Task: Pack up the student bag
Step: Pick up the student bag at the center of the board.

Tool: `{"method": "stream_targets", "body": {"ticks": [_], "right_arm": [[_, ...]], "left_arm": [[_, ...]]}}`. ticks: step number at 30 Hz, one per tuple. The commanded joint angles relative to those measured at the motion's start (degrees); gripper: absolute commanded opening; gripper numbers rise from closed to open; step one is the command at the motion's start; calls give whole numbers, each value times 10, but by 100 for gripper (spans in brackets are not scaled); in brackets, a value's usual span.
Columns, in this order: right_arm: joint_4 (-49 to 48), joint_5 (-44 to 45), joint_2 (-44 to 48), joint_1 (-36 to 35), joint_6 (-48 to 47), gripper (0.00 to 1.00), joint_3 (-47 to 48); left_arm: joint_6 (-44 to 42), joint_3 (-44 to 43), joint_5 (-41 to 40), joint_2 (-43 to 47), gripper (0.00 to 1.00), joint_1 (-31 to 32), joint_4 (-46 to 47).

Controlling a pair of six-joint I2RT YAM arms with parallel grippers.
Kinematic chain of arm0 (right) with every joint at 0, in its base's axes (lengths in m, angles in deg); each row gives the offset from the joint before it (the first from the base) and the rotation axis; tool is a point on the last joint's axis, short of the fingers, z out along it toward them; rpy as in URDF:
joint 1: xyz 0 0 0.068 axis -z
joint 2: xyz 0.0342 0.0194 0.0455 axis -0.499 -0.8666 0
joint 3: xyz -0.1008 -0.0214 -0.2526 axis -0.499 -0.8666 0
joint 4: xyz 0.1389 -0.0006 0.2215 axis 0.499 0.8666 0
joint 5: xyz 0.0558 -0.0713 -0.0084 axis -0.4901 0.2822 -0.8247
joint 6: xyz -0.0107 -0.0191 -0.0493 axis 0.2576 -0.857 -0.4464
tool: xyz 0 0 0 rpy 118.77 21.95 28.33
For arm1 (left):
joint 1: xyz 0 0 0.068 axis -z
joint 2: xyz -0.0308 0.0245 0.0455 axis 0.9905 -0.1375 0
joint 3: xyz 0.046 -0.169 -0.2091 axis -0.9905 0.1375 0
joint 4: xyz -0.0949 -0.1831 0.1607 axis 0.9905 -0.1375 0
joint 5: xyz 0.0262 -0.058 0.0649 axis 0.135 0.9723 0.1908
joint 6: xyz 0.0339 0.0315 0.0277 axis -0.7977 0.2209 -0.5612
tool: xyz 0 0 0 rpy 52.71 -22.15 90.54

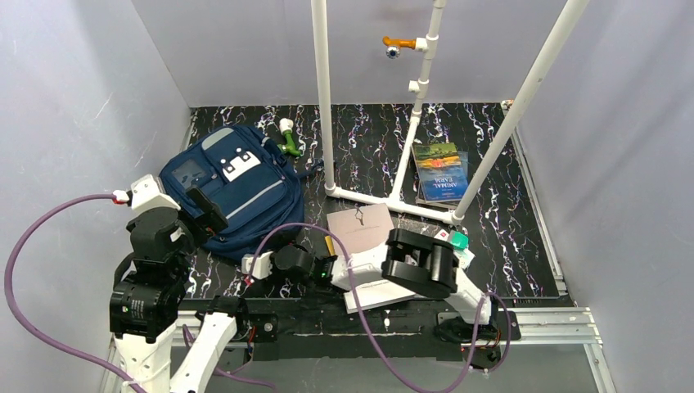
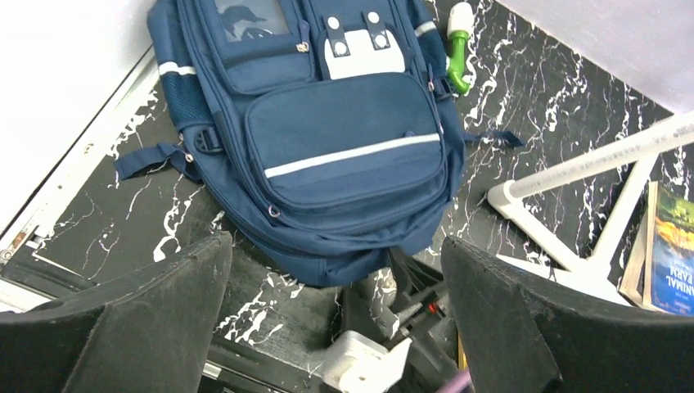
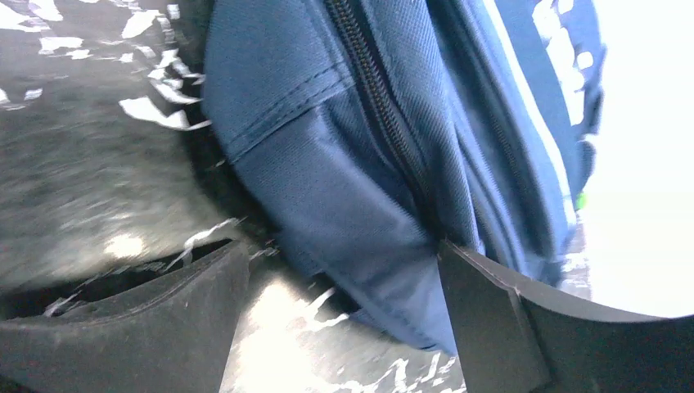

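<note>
The student bag (image 1: 233, 192) is seen lying flat on the black marbled desk (image 1: 368, 151), front face up, close to the left edge. Its top is turned toward the far left corner and its base toward the near edge. Its white buttoned patch (image 2: 360, 53), clear pocket window (image 2: 245, 16) and grey stripe (image 2: 352, 155) are shown from above in the left wrist view.

The right gripper (image 3: 342, 246) is pictured low at the bag's base. Its fingers (image 3: 123, 327) are spread apart, and the blue fabric and a zip line are framed between them. Whether the fabric is touched cannot be told.

The left gripper (image 2: 335, 241) is held above the bag's near end, its fingers (image 2: 164, 303) set wide apart with nothing between them.

A green and white object (image 1: 288, 136) is seen just beside the bag's top, toward the far edge. A white pipe frame (image 1: 385, 199) is planted at the middle of the desk. A book (image 1: 440, 172) titled "Animal Farm" is laid beyond it, toward the far right corner. A brown folder (image 1: 360, 225) is seen near the frame's foot on the near side. A small green and white box (image 1: 455, 241) is seen beside the right arm, toward the near right corner.
</note>
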Motion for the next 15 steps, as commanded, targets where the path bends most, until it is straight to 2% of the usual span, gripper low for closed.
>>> {"method": "stream_targets", "body": {"ticks": [1,4,5,9,11,13,15], "right_arm": [[-118,90,-75,2,-211,93,58],[-135,96,-110,3,-238,91,78],[-137,97,-118,4,-242,83,82],[-177,118,-110,3,-228,22,66],[-155,125,-77,4,-201,3,63],[-95,123,-19,5,-153,1,71],[31,42,59,12,-41,1,93]], "left_arm": [[-8,11,19,-7,99,7,-11],[-12,11,2,-9,99,15,-14],[-14,11,-2,-13,99,16,-14],[-3,8,4,-25,99,17,-13],[8,12,16,-27,99,17,-9],[24,14,31,-32,99,17,-9],[51,5,55,-37,99,17,-16]]}}
